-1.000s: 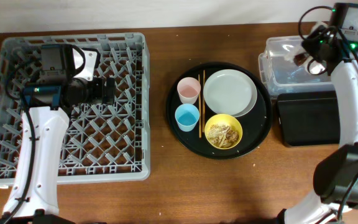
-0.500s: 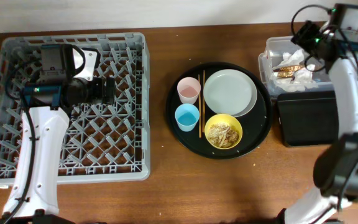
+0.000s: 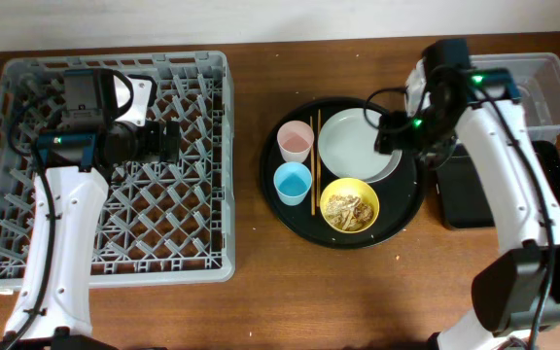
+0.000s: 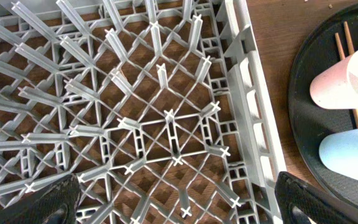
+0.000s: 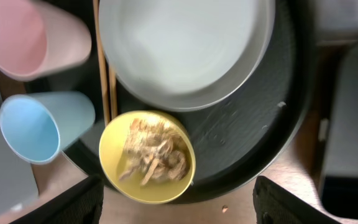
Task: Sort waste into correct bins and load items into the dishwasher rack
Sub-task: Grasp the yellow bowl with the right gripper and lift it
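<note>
The right fingers [image 5: 291, 199] hang wide open over the plate's [image 3: 358, 144] right edge, bowl [image 3: 349, 206] near, black bin [image 3: 460, 199] crowding right. The left fingers [image 4: 48, 202] gape above the rack [image 3: 202, 243] pegs.

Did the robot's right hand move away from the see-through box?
Yes. The right gripper swung left, off the clear tub, and now hangs over the white plate.
</note>
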You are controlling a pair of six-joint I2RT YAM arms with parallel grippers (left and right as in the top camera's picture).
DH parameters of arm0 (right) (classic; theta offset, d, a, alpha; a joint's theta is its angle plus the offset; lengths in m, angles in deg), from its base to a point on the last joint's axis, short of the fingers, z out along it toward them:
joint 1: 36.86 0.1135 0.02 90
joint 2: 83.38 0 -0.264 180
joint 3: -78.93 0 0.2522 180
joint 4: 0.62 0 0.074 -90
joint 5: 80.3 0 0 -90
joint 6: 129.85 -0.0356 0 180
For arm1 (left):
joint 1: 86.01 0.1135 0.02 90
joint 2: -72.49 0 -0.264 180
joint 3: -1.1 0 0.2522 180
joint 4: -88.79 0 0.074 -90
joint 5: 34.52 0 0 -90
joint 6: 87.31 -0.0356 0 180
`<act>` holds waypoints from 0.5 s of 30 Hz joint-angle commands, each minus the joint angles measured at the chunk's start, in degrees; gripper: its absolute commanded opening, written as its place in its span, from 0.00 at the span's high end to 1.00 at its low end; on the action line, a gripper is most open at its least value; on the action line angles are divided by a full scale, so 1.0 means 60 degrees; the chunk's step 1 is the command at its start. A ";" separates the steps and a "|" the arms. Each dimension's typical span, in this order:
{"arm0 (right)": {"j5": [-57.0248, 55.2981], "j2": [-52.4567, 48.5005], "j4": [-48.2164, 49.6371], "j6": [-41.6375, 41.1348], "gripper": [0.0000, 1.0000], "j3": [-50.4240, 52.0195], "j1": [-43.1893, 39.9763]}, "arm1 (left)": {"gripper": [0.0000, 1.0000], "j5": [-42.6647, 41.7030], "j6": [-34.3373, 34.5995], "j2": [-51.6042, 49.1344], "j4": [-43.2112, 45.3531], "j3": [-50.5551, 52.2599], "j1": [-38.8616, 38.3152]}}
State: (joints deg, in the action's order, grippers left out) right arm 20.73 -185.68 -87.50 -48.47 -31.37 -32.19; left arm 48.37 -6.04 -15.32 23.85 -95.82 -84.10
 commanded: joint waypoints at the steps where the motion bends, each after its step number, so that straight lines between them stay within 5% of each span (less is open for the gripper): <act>1: -0.0084 -0.0047 0.0244 0.0182 0.23 0.0845 0.1049 | 0.01 -0.0102 0.0018 -0.0062 0.0007 -0.0164 0.0040; 8: -0.0353 -0.0051 0.2594 0.1144 0.36 0.2929 0.3581 | 0.01 -0.0102 0.0018 -0.0062 0.0007 -0.0164 0.0040; 15: -0.2131 -0.0058 0.2765 0.1909 0.39 0.3708 0.4408 | 0.01 -0.0102 0.0018 -0.0062 0.0004 -0.0164 0.0040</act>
State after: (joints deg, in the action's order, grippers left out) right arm 11.79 -186.14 -71.74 -38.05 -10.97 -5.90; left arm 48.37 -6.04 -15.32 23.85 -95.82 -84.10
